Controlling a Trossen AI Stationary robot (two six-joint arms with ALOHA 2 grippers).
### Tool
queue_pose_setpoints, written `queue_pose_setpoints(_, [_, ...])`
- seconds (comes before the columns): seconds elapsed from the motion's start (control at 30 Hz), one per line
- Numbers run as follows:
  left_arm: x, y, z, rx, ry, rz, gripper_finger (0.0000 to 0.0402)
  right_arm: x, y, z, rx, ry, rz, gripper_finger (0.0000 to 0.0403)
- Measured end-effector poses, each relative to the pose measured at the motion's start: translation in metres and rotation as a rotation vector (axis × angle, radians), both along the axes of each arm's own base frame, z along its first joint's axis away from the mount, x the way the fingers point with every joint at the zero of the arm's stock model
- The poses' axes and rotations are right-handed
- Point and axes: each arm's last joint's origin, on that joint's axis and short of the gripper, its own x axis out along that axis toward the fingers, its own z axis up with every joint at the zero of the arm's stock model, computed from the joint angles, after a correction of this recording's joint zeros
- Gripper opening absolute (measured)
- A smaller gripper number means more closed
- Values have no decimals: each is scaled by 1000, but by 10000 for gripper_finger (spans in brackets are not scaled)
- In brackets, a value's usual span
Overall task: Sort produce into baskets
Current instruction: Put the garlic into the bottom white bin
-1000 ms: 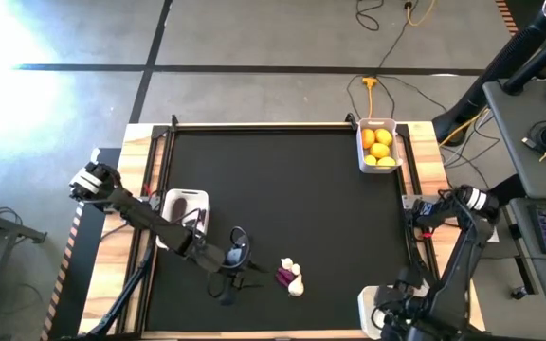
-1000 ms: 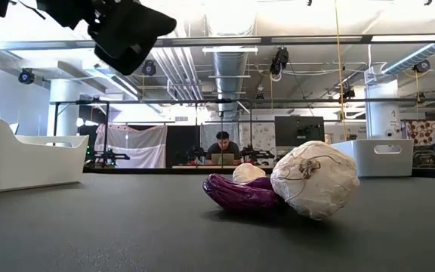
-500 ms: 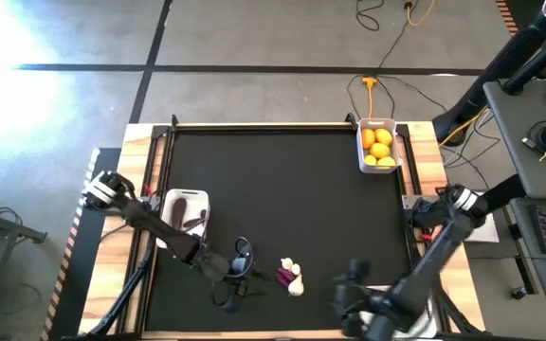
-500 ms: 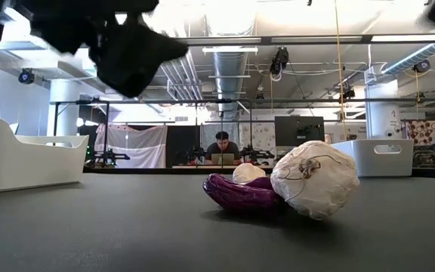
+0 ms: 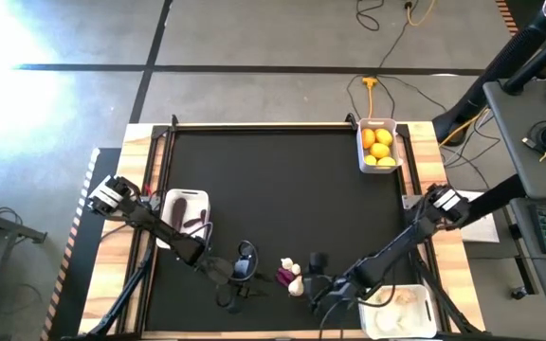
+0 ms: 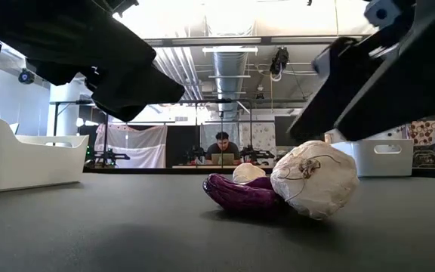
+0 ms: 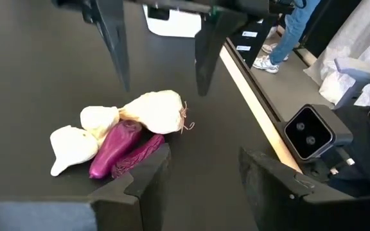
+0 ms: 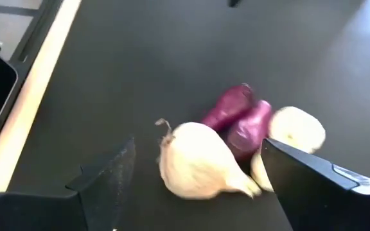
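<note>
Near the table's front edge lies a cluster of produce: whitish garlic bulbs (image 7: 153,109) (image 7: 69,149) and two dark purple vegetables (image 7: 111,147) lying on the black mat. My left gripper (image 5: 245,262) hovers open just left of the cluster, with nothing between its fingers. My right gripper (image 5: 316,275) hangs open just right of it, its fingers either side of the largest bulb (image 8: 198,163) and above it. A white basket (image 5: 379,166) at the far right holds yellow citrus (image 5: 379,144).
A white basket (image 5: 171,201) at the left edge holds a dark purple vegetable (image 5: 195,221). Another basket (image 5: 423,305) at the near right corner holds garlic bulbs. A camera (image 7: 308,128) stands at the front edge. A person sits in the room beyond the table.
My right gripper has swung from the near right basket toward the table's left, along the front edge, and come down beside the produce cluster, turning as it went. My left gripper has sunk a little toward the table. The produce has not moved.
</note>
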Motion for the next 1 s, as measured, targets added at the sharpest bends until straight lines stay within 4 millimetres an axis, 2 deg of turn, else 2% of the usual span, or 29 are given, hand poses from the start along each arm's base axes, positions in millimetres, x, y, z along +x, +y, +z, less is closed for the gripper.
queue_pose_setpoints(0.37, [-1,0,-2,10,16,0,166,17,8,-35,-112,47,72,299])
queue_pose_setpoints(0.67, [-1,0,-2,4,20,3,166,26,16,-38,-105,41,76,236])
queue_pose_setpoints(0.83, [-1,0,-2,5,23,3,166,21,13,-22,-104,50,81,194])
queue_pose_setpoints(1.0, [-1,0,-2,5,23,3,166,2,22,29,-29,51,56,171])
